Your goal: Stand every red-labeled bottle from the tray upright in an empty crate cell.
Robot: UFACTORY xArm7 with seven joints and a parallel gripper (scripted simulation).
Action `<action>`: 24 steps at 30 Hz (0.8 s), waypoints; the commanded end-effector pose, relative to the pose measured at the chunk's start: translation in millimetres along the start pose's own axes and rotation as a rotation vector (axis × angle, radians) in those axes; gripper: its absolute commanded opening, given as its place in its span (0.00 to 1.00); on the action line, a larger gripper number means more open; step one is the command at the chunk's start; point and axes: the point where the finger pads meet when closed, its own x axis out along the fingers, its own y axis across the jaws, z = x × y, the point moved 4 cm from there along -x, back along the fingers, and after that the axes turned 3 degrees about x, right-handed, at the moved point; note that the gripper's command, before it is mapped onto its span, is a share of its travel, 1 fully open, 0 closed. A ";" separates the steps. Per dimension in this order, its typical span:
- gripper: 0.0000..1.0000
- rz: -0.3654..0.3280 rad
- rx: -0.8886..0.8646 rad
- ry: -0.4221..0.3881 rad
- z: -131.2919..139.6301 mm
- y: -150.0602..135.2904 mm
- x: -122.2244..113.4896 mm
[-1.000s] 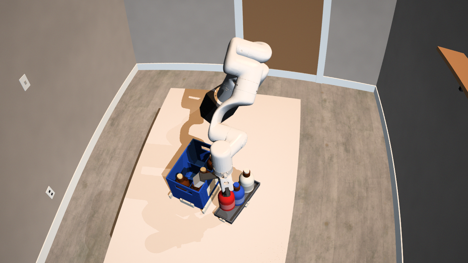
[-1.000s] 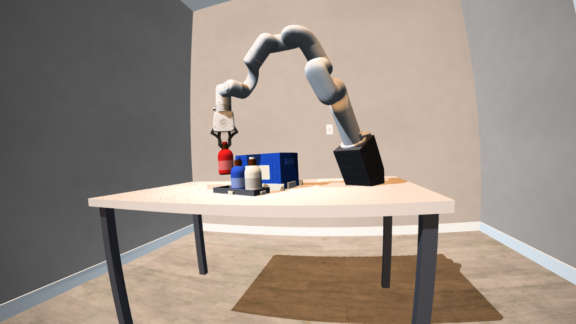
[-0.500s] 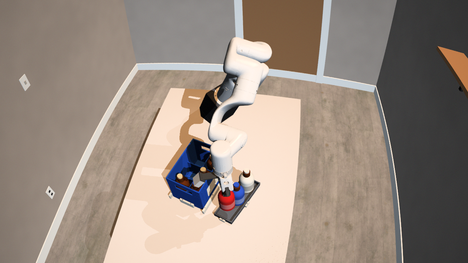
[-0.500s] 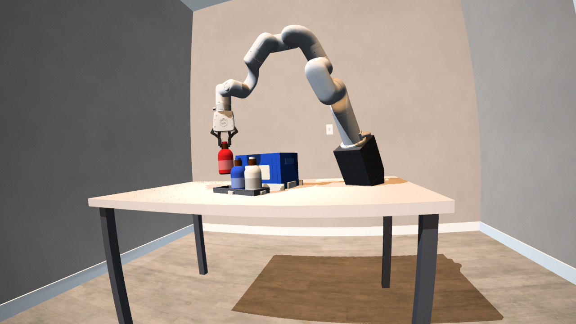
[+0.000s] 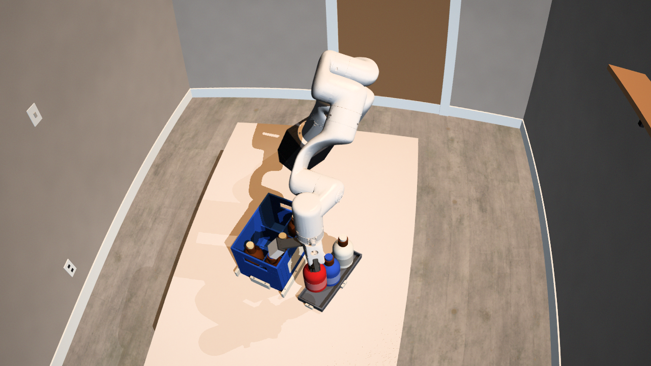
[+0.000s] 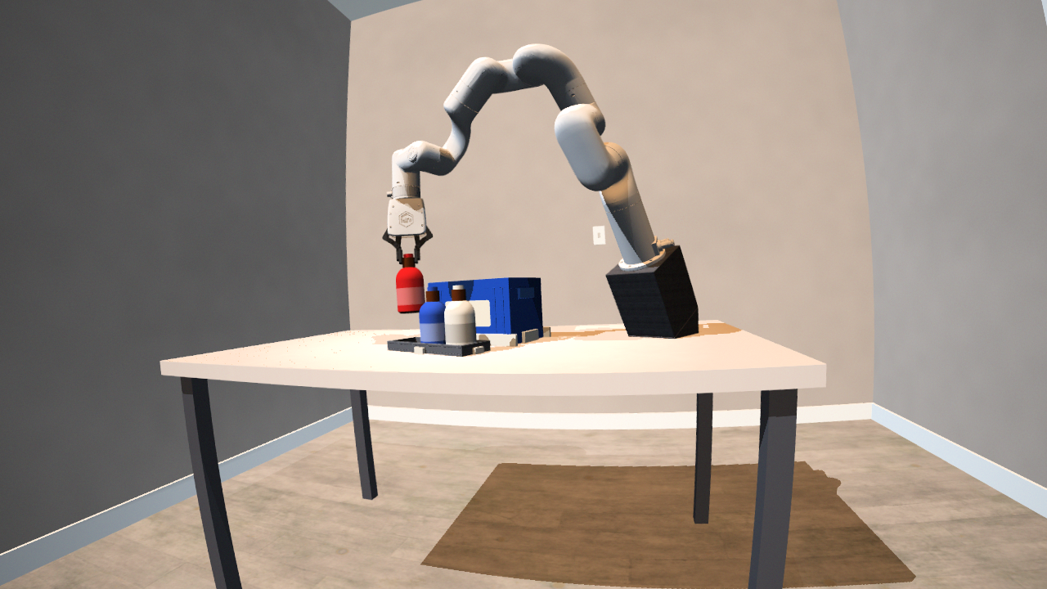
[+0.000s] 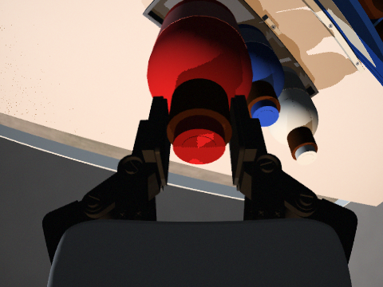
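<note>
The red bottle was held by its neck in the gripper, whose fingers were clamped on either side of the brown collar just under the cap. It hung free above the near end of the tray, its base lifted but still lower than the shoulders of the blue bottle and the white bottle, which were left standing upright on the tray. The long axis of the red bottle was kept vertical, cap up and base down.

The step in hand was judged to be the carry: the bottle had been raised off the tray but not yet brought over the crate. In the top view the crate lay at about ten o'clock from the held bottle, with brown bottles seen in several of its cells. A move sideways at a height above the crate's rim was called for next, then a straight descent into an empty cell. Which cell was free could not be told for certain, since the arm covered part of the crate.
</note>
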 end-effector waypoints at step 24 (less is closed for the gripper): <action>0.00 -0.005 0.000 0.003 -0.8 -1.1 -28.5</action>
